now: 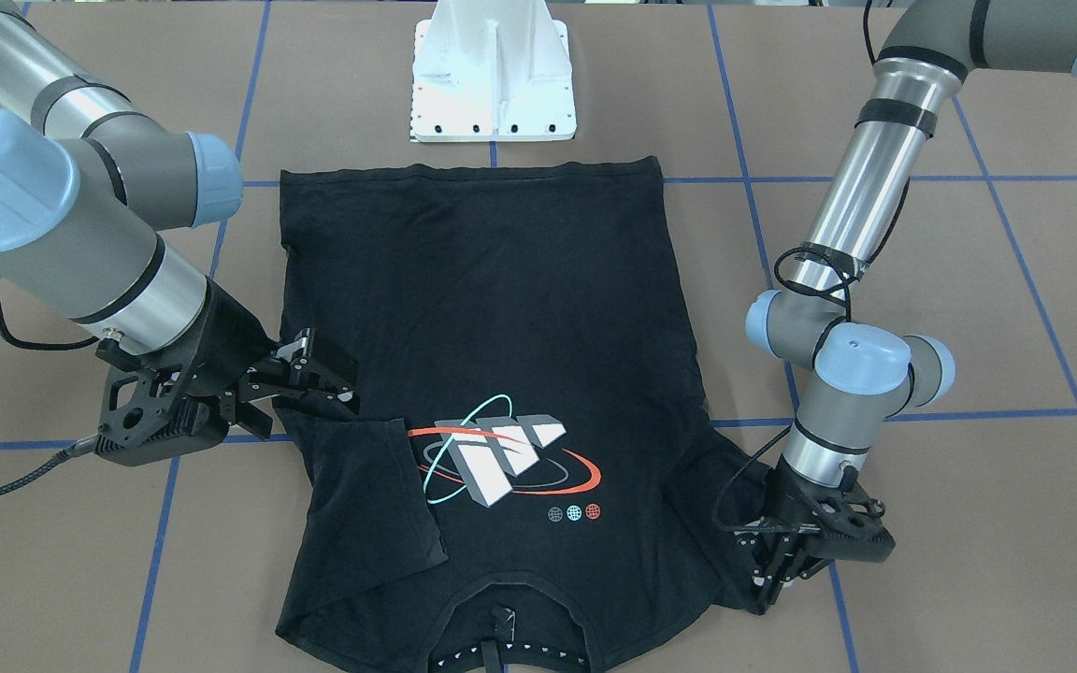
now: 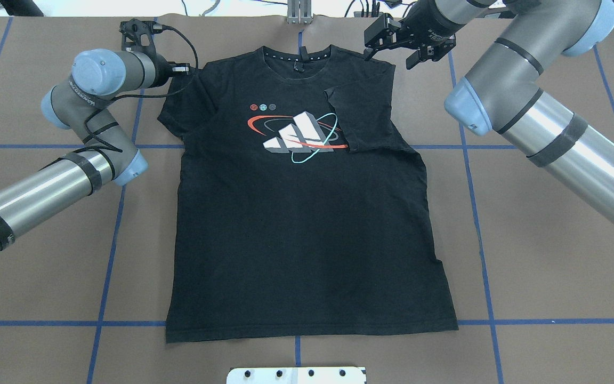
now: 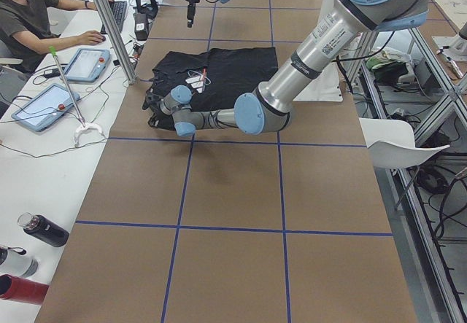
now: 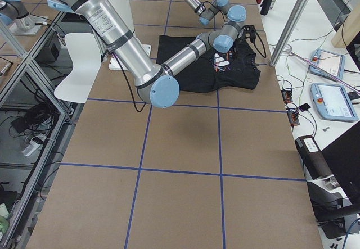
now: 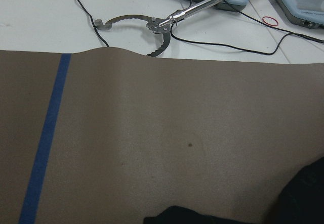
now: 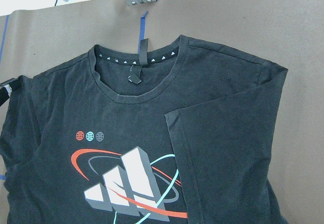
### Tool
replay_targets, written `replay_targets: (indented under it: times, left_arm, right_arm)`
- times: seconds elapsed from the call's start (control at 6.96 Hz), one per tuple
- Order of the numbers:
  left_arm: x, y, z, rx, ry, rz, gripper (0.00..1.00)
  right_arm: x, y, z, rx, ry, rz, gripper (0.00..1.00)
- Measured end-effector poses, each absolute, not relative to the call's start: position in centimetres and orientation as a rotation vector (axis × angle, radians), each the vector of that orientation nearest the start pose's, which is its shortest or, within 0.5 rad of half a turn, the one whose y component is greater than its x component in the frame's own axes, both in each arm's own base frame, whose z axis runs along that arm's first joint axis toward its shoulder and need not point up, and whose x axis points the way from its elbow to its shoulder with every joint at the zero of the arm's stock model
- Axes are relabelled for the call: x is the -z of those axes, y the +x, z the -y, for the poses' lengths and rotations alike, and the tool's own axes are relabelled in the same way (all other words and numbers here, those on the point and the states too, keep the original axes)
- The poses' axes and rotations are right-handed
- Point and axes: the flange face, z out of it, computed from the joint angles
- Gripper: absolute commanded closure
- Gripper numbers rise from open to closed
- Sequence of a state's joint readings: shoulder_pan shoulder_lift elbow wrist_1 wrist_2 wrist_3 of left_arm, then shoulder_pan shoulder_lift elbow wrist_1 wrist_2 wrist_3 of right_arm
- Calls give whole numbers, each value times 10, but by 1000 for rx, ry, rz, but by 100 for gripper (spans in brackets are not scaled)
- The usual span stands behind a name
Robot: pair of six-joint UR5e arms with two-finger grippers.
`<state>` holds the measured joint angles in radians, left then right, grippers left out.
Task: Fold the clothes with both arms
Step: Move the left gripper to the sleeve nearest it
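On the brown table (image 2: 525, 240), the black T-shirt (image 2: 296, 224) is lying flat, logo (image 2: 299, 133) facing up, collar pointing away from the robot. Its right-side sleeve (image 2: 371, 117) is lying folded in over the chest, reaching the logo's edge. The right gripper (image 2: 390, 53) is hovering by that shoulder, jaws spread, gripping nothing. The left gripper (image 1: 768, 575) is sitting at the other sleeve's edge, its jaws closing.
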<state>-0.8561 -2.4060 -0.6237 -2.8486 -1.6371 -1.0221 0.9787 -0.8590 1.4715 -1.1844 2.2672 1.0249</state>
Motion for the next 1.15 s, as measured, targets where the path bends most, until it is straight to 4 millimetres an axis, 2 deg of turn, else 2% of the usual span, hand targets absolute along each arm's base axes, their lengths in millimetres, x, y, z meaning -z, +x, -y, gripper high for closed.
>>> replay_targets:
  times: [0.14,0.57,1.15]
  left_arm:
    - [-439,451,714,231,710,-931,100]
    - [-432,449,716,228,714,-943,100]
    - [-411,432,722,222,719,-993,100]
  right_arm:
    - [-216,-342,634,-37,199,1125,0]
    - [-217,-342,634,-37,199,1125,0]
    - [-219,-342,633,-40,198,1126,0]
